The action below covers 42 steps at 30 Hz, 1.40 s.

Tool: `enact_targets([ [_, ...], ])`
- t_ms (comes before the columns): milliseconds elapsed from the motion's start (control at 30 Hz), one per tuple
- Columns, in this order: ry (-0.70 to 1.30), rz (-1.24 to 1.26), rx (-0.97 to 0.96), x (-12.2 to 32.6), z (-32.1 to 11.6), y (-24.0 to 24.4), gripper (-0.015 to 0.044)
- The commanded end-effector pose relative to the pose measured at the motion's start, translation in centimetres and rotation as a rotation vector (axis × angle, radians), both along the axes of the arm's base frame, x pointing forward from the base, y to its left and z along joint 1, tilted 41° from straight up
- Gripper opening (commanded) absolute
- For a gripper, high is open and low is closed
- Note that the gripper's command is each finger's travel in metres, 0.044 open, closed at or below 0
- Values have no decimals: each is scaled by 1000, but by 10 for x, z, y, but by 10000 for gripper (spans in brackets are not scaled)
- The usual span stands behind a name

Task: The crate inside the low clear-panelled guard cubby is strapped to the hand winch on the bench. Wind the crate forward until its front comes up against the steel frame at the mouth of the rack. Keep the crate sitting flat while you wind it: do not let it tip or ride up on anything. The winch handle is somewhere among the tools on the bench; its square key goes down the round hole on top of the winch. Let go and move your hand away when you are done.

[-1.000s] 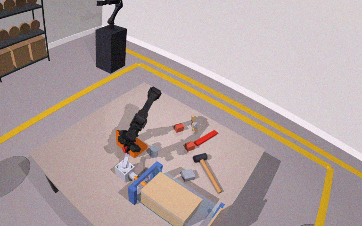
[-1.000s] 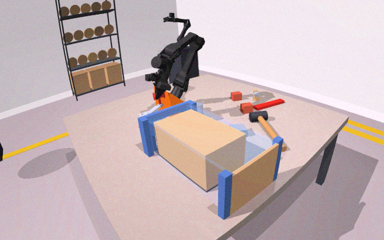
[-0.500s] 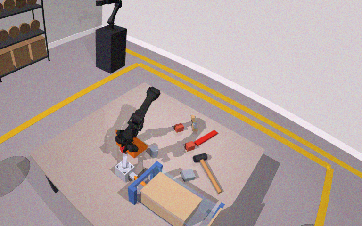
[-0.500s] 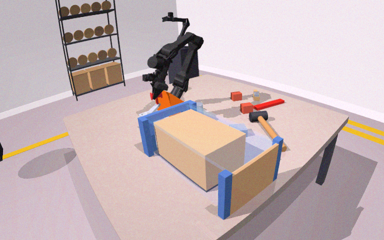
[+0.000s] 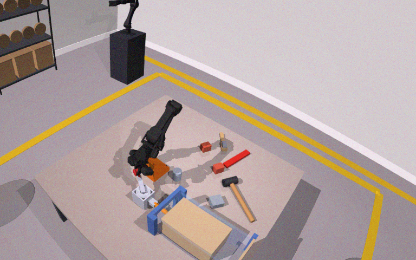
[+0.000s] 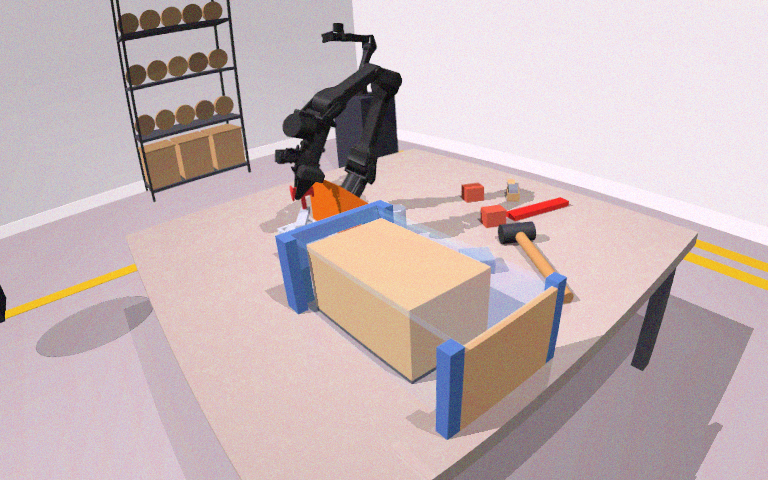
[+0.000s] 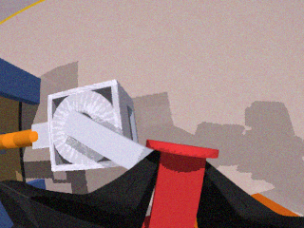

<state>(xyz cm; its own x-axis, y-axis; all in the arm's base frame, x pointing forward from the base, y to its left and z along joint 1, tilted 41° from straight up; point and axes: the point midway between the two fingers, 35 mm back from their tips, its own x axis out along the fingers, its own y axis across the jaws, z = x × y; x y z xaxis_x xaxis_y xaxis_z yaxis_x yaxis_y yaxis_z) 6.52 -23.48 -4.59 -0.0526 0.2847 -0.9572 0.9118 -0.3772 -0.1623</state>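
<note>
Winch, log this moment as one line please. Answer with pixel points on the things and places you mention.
gripper [image 5: 136,174] [image 6: 303,193] [image 7: 177,159]: shut on red grip [image 5: 135,172] [image 6: 303,195] [image 7: 178,190] | crank arm [image 5: 141,185] [image 6: 302,218] [image 7: 102,138]: on winch [image 5: 143,200] [image 7: 126,111] | crate [image 5: 197,225] [image 6: 400,264]: flat, in cubby [image 5: 152,223] [image 6: 449,386] [image 7: 19,81]

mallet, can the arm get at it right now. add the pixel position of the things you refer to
Probably not yet: the fingers [image 5: 137,173] [image 6: 303,195] are shut on the winch's red grip [image 5: 135,172] [image 7: 178,190]. Once freed, the mallet [image 5: 229,181] [image 6: 517,232] looks open from above.
</note>
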Motion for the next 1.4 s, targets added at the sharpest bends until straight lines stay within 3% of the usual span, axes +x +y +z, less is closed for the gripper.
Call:
enact_targets([
  [0, 13, 7, -6, -5, -8, -6, 0],
  [1367, 14, 7, -11, -19, -40, -45, 0],
])
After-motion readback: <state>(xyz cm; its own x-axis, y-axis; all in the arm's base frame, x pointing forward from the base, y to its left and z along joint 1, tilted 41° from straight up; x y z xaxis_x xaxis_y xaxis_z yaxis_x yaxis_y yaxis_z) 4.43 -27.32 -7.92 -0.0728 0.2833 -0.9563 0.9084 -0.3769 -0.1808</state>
